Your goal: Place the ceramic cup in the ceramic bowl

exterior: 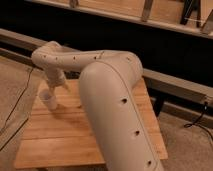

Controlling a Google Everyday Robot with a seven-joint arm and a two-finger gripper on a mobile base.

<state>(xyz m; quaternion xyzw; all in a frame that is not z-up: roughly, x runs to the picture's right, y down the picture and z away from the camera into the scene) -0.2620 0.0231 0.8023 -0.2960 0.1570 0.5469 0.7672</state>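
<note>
Your gripper (54,88) is hovering just above the ceramic cup (48,100) on the wooden surface (60,140), jaws spread wide. You are lining up the grasp; next, lower and close around the cup.

From where I stand, the tool (54,86) hangs over the far left corner of the wooden slatted surface (60,142), whose pale boards spread out below it and to its right. Left of the tool, a thin dark cable (19,100) crosses the beige floor (11,70). Behind the tool a long grey rail (175,82) runs in front of a dark recess, with wood panelling (115,7) high above. Far off to the right, a second cable (197,119) trails down.
</note>
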